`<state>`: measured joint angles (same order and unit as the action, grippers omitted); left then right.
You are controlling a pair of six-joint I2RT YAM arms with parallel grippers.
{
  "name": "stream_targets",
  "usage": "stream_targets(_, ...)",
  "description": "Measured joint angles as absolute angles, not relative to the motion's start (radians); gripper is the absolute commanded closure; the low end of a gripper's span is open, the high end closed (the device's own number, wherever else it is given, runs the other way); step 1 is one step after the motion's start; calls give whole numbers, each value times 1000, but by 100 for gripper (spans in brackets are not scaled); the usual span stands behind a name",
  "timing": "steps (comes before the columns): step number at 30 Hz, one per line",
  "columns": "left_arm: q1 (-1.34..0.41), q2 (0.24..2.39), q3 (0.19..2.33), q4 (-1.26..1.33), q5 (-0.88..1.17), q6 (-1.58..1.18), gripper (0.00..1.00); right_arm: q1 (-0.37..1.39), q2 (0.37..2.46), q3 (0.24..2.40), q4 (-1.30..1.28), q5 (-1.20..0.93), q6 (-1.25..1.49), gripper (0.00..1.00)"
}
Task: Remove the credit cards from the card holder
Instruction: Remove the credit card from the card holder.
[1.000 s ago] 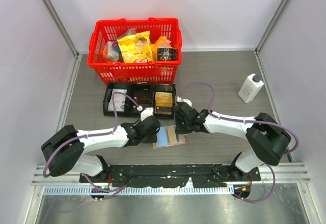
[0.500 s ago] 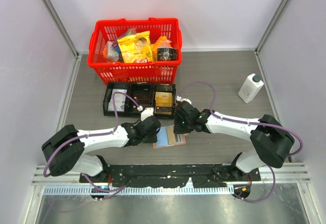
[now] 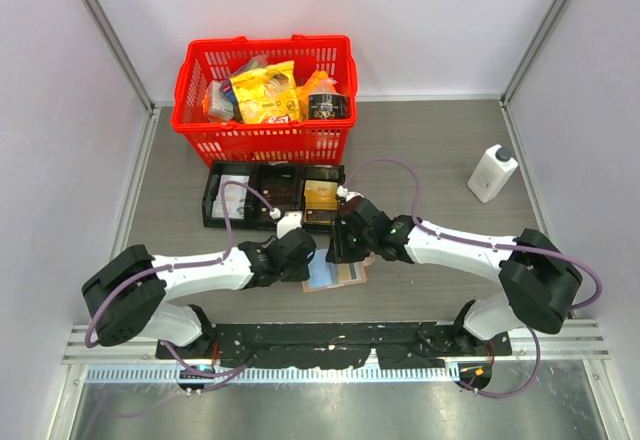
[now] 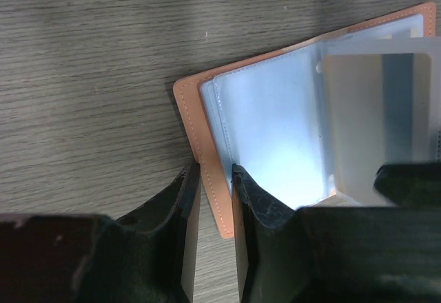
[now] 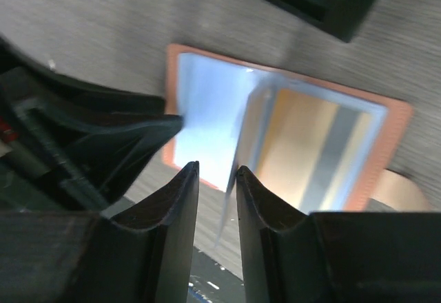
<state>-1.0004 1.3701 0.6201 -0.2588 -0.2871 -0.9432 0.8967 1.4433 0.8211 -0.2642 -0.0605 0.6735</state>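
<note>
The tan card holder (image 3: 340, 276) lies open on the table, light blue inside (image 4: 269, 124). A gold-and-grey credit card (image 5: 310, 144) sits in a clear sleeve on its right half and also shows in the left wrist view (image 4: 379, 124). My left gripper (image 3: 305, 259) has its jaws close together over the holder's left leather edge (image 4: 215, 173). My right gripper (image 3: 336, 248) is over the holder's middle, jaws close together (image 5: 217, 170) around one raised clear sleeve leaf (image 5: 242, 120). Another gold card (image 3: 321, 198) lies in the black tray.
The black three-compartment tray (image 3: 213, 203) stands just beyond the holder and shows in the right wrist view (image 5: 324, 7). A red basket (image 3: 262, 142) of packets stands behind it. A white bottle (image 3: 492, 172) stands at the far right.
My right gripper has moved left and slightly away from me across the holder, and a sleeve leaf now stands up between its jaws. The left gripper has stayed put.
</note>
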Motion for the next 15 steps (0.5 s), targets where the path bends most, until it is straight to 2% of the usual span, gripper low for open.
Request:
stream_targets(7, -1003, 1310, 579, -245, -289, -978, 74, 921, 1449, 821, -166, -149, 709, 62)
stream_targets(15, -1006, 1070, 527, -310, -348, -1025, 73, 920, 1491, 813, -109, -169, 714, 55)
